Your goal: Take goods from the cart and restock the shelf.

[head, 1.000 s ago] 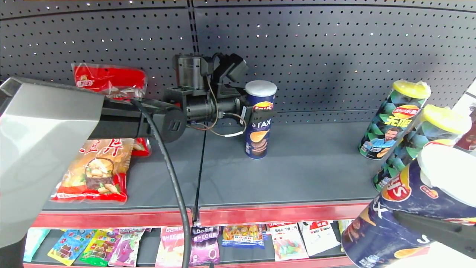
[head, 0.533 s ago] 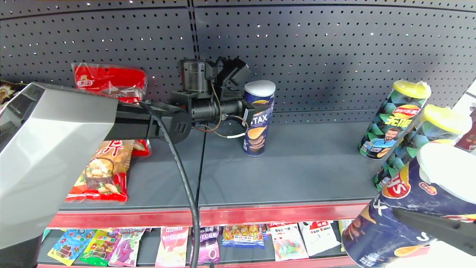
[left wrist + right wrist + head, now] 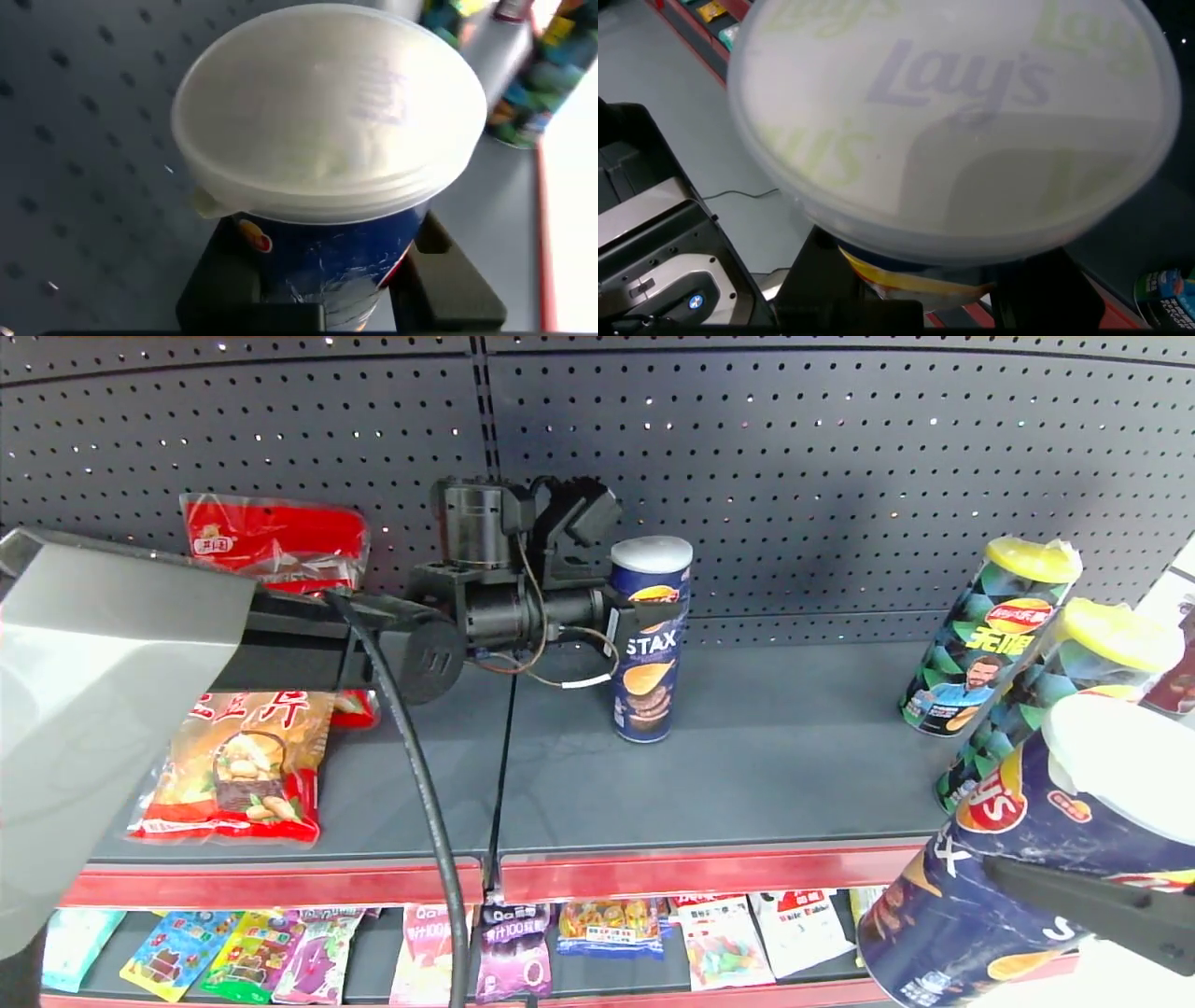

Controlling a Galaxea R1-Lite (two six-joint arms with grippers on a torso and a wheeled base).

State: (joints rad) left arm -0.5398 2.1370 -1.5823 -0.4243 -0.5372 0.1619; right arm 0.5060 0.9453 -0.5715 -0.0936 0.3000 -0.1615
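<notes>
Closest in, the right hand [image 3: 924, 291] is clenched around a blue chip can [image 3: 1018, 840] with a white lid, held tilted in the air in front of the shelf's right end, below the level of its deck. Under the shelf's red front edge, a row of small bright packets [image 3: 523, 943] lies on a lower tier. On the grey shelf [image 3: 747, 784] itself, a peanut bag [image 3: 238, 765] stands leaning back near the front at the left. At the right end two green cans [image 3: 990, 635] with yellow lids lean side by side. Farther back, about mid-shelf, the left hand [image 3: 649, 611] reaches in from the left and grasps a second blue can [image 3: 646, 686] just below its white lid; this can is upright with its base on the deck. A red bag [image 3: 275, 537] stands behind the left arm against the dark pegboard [image 3: 840, 476].
</notes>
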